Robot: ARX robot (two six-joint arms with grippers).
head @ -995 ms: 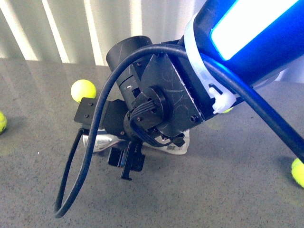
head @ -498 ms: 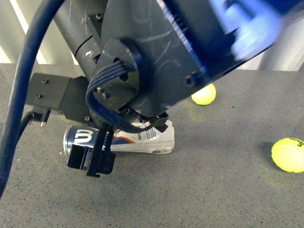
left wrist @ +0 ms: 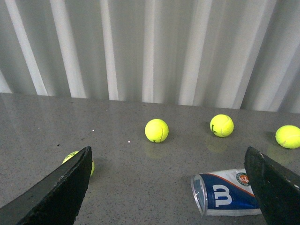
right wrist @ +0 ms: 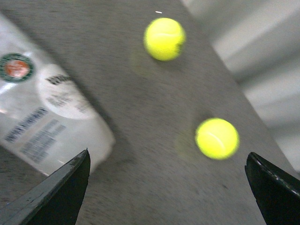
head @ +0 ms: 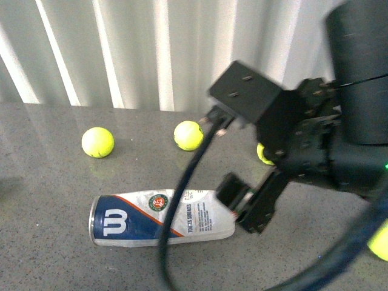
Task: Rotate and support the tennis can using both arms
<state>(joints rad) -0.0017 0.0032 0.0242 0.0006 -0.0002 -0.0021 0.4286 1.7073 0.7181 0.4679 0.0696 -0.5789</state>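
Observation:
The tennis can [head: 160, 216] lies on its side on the grey table, its blue W end to the left and its white label end to the right. My right gripper [head: 245, 206] hangs open just off that white end, close to it; I cannot tell if it touches. In the right wrist view the can [right wrist: 42, 117] lies outside the open gripper [right wrist: 166, 192], beside one finger. The left wrist view shows the can [left wrist: 225, 194] rim-first, near one finger [left wrist: 276, 192] of my open left gripper [left wrist: 166, 197]. Nothing is held.
Yellow tennis balls [head: 97, 142] [head: 188, 134] sit behind the can, with another [head: 264, 154] partly hidden by the right arm and one [head: 379, 239] at the right edge. A ribbed white wall [head: 151, 54] closes the table's far side. A black cable [head: 182, 200] hangs across the can.
The black arm that covered the can in the front view has swung off to the right. The can now lies uncovered on its side.

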